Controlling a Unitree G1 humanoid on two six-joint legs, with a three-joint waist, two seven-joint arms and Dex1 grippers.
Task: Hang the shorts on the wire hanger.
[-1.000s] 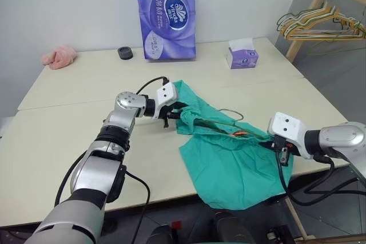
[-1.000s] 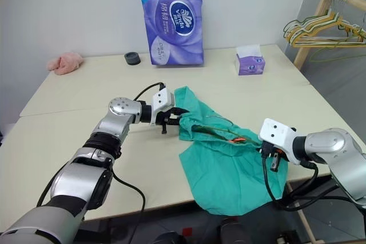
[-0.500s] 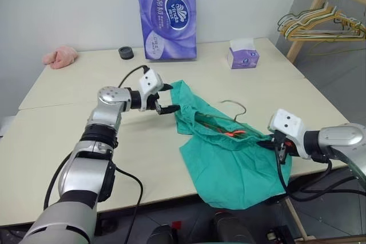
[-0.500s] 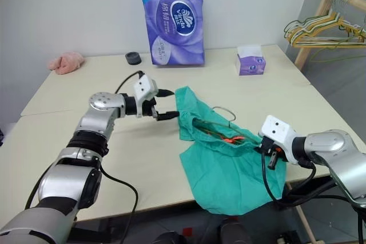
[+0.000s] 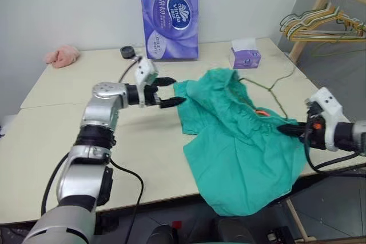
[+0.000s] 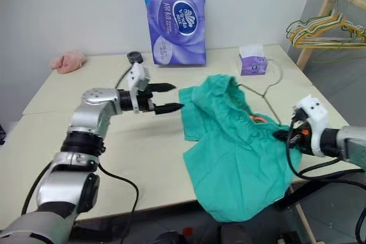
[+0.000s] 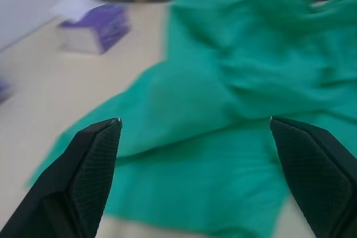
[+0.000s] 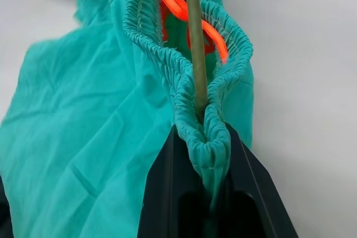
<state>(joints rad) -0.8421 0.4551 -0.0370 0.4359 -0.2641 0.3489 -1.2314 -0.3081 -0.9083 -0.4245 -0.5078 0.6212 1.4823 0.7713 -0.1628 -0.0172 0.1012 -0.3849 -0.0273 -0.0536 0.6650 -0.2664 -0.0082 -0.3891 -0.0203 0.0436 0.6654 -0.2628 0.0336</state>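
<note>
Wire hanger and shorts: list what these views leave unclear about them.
- Wire hanger: head views show its hook and part of both shoulders; the rest is hidden inside the shorts.
- Right gripper: shut on the waistband; the gathered cloth hides whether its fingers also pinch the wire.
- Shorts' lower hem: hangs past the table edge in the head views.
- Left gripper: open, apart from the cloth; its wrist view is blurred.

Purple tissue pack (image 6: 175, 18) — the brand "Vinda" reads on its oval logo — other print illegible
</note>
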